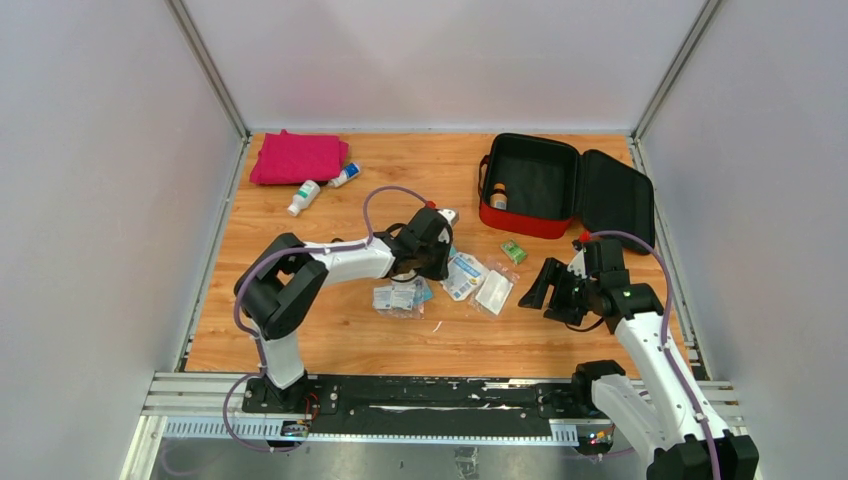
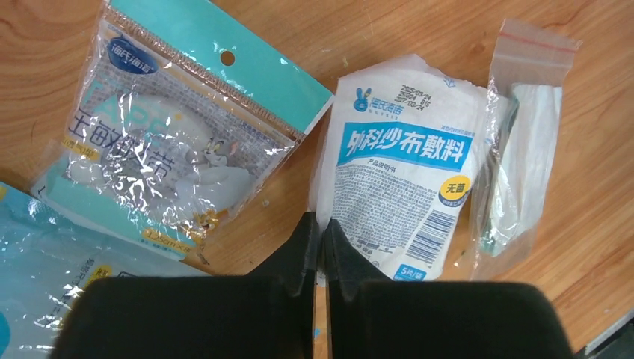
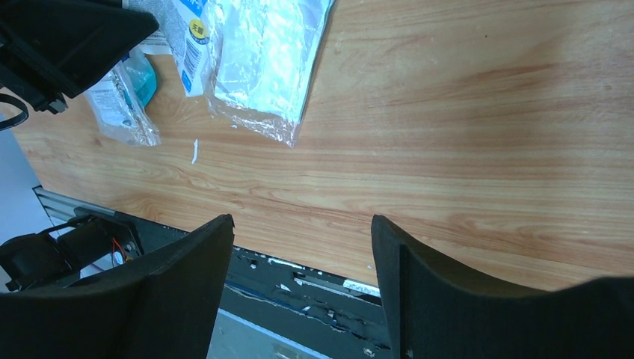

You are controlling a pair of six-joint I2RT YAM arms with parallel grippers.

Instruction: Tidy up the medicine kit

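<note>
Medicine kit lies open on the far right part of the wooden table. Its red tray is toward the table's middle, and its black-lined lid is folded out flat toward the table's right edge. A small brown bottle sits inside the tray against its left wall.

A little green box rests on the table one step nearer its front edge. Around the table's middle a loose cluster of packets is spread. It holds a white gauze packet with blue print, a clear zip bag touching that packet's right edge, and teal-headed plastic packets on the cluster's left side.

The left gripper is down at this cluster, its fingers pressed together at the near-left edge of the gauze packet. Whether the packet's edge is caught between them cannot be told. The right gripper hangs over bare wood at the right of the table, nearer the front edge than the lid, with its fingers spread wide and nothing between them.

A folded pink cloth lies at the table's far left corner. Two small white bottles lie just beside it, on its side toward the table's middle.
</note>
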